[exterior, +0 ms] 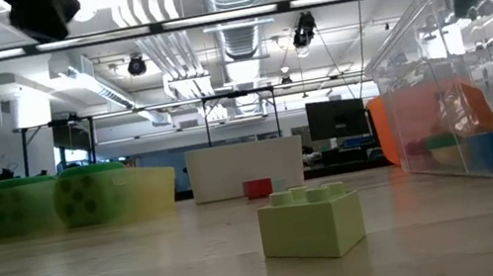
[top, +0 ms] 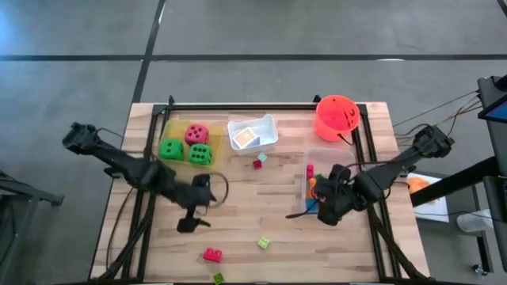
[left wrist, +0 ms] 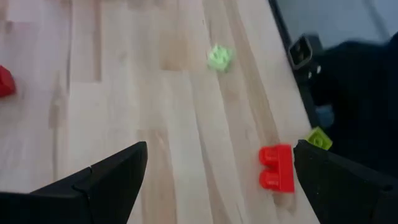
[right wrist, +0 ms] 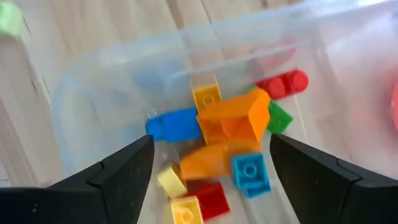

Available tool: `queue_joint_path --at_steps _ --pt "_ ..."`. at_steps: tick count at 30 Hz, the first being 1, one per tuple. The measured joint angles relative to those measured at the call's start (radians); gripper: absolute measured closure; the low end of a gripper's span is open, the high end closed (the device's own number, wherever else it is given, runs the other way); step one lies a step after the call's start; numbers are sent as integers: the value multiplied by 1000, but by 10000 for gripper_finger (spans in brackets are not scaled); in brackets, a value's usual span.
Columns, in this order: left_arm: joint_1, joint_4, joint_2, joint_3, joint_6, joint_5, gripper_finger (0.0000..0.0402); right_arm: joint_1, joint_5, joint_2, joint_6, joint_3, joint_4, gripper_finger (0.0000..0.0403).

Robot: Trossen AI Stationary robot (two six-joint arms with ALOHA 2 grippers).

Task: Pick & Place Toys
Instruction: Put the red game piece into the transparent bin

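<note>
Over the clear tray [top: 305, 162] our right gripper [right wrist: 210, 163] hangs with jaws wide and empty, above the bricks [right wrist: 233, 121] piled inside (orange, blue, yellow, red). Left of that tray, our left gripper [top: 195, 215] hovers above the counter [top: 261, 198], also spread and holding nothing. Near the counter's front edge, away from the tray, lie a red brick [top: 211, 254] and a pale green brick [top: 263, 242].

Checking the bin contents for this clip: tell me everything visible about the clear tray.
The clear tray is a see-through rectangular plastic bin with rounded corners, standing upright on the wooden table's right side, just in front of the orange bucket. It holds a loose heap of bricks: orange, blue, yellow, red, green. The right claw hangs open over it, touching nothing.
</note>
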Motion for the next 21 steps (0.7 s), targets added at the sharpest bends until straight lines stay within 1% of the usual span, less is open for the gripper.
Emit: queue_joint_path --at_steps 4,7,12,17,21 --pt "-117 -79 88 65 -38 -108 9 49 67 1 57 -22 51 87" --pt "-185 -109 158 120 -69 -156 10 65 75 2 75 -43 102 87" --pt "-268 -137 289 210 -108 -169 10 70 86 2 86 -86 186 87" --pt "-331 -208 441 280 -130 -170 10 71 132 2 72 -114 228 87" --pt "-356 -253 540 316 -163 -170 10 79 182 3 65 -121 229 87"
